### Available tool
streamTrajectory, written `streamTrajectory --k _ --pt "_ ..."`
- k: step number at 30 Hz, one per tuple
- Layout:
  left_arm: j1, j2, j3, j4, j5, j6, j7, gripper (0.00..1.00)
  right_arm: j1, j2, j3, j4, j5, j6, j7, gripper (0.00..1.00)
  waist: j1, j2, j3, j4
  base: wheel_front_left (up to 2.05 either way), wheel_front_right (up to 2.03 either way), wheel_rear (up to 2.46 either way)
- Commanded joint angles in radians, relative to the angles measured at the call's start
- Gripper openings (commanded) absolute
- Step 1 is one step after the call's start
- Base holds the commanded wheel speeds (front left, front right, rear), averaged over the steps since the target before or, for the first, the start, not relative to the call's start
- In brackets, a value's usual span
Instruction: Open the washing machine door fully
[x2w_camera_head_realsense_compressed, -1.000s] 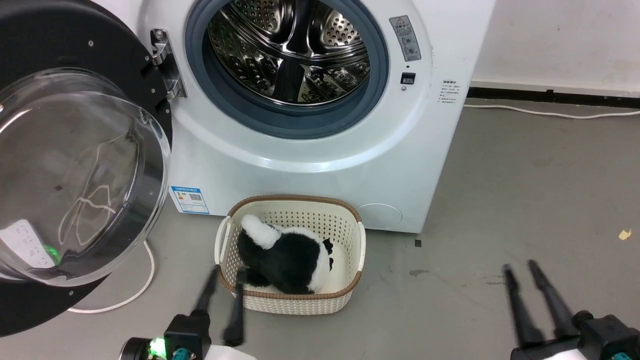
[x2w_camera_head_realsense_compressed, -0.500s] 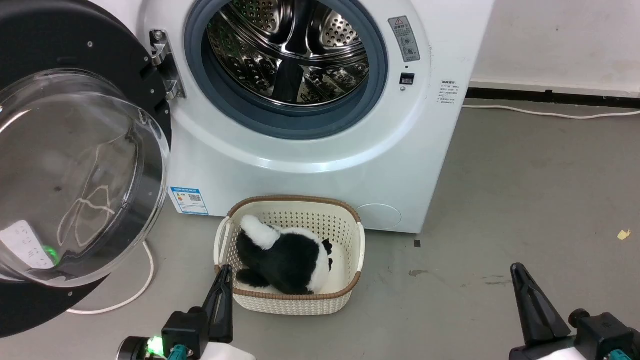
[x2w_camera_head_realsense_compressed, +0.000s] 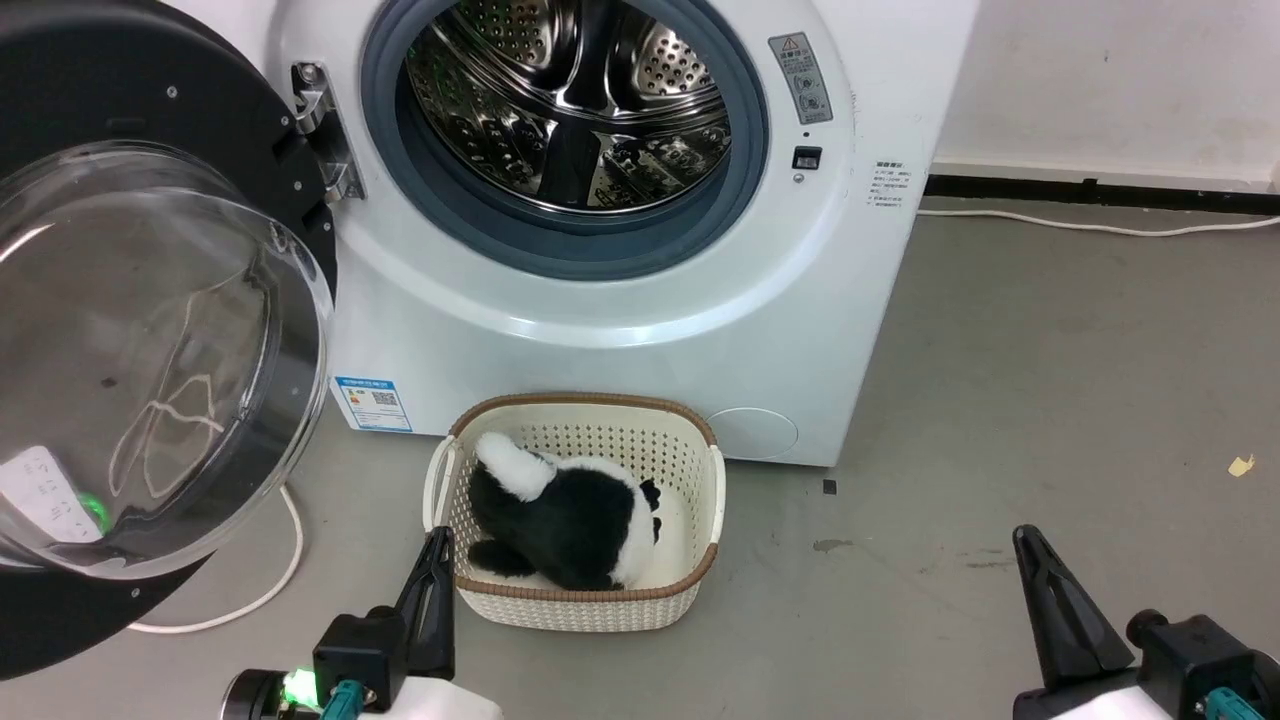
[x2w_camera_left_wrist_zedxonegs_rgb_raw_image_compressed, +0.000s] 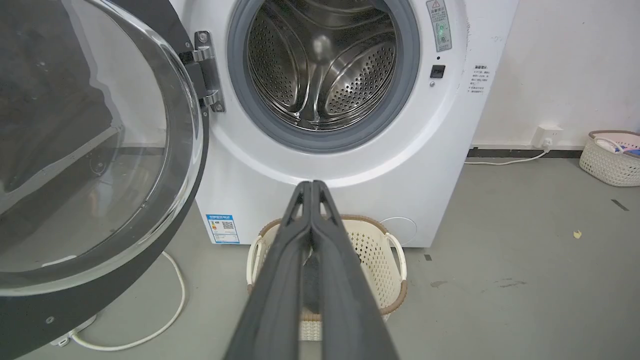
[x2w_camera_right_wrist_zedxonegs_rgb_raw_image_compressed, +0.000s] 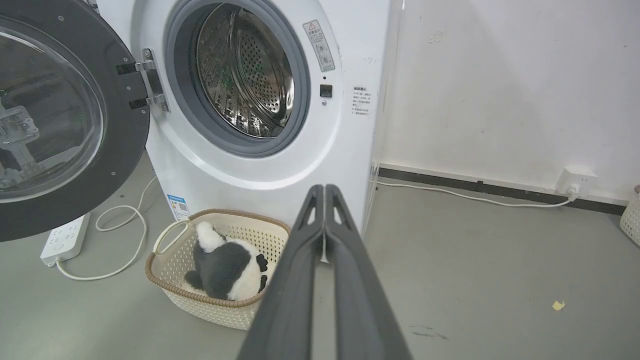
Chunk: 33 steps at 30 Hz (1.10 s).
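**Door swung wide, both grippers closed and empty**

The large round washing machine door (x2w_camera_head_realsense_compressed: 150, 350), a glossy black rim around a clear glass bowl, hangs swung out to the left of the big white front-loading washing machine (x2w_camera_head_realsense_compressed: 620, 330), leaving the steel drum exposed. Both grippers sit low and hold nothing, fingers pressed together. The left gripper (x2w_camera_head_realsense_compressed: 438, 540) is near the cream perforated basket (x2w_camera_head_realsense_compressed: 700, 470); the right gripper (x2w_camera_head_realsense_compressed: 1025, 540) is over bare floor. If the door needs more swing, a gentle push on the black rim, far from the hinge, looks wisest. A second earlier both grippers' fingers were spread. The door looks unmoved.
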Motion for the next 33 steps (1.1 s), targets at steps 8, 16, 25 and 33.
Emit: streamTrajectory --k 8,16,25,33 --pt "-0.007 -0.007 0.017 -0.013 0.013 -0.011 0.021 0.00 -0.022 0.002 0.006 -0.001 -0.008 0.000 0.019 0.00 0.0000 0.0000 -0.001 -0.004 0.00 0.00 0.00" --pt "-0.009 -0.008 0.029 -0.020 0.019 -0.017 0.037 0.00 -0.029 0.002 0.009 -0.001 -0.012 0.000 0.036 0.00 0.0000 0.0000 -0.001 -0.008 0.00 0.00 0.00" --pt "-0.011 -0.010 0.042 -0.029 0.026 -0.025 0.056 0.00 -0.036 0.003 0.013 -0.001 -0.016 0.000 0.054 0.00 0.0000 0.0000 -0.002 -0.012 0.00 0.00 0.00" --pt "-0.013 -0.013 0.060 -0.040 0.036 -0.035 0.080 0.00 -0.045 0.003 0.018 -0.001 -0.021 0.000 0.079 0.00 0.0000 0.0000 -0.003 -0.018 0.00 0.00 0.00"
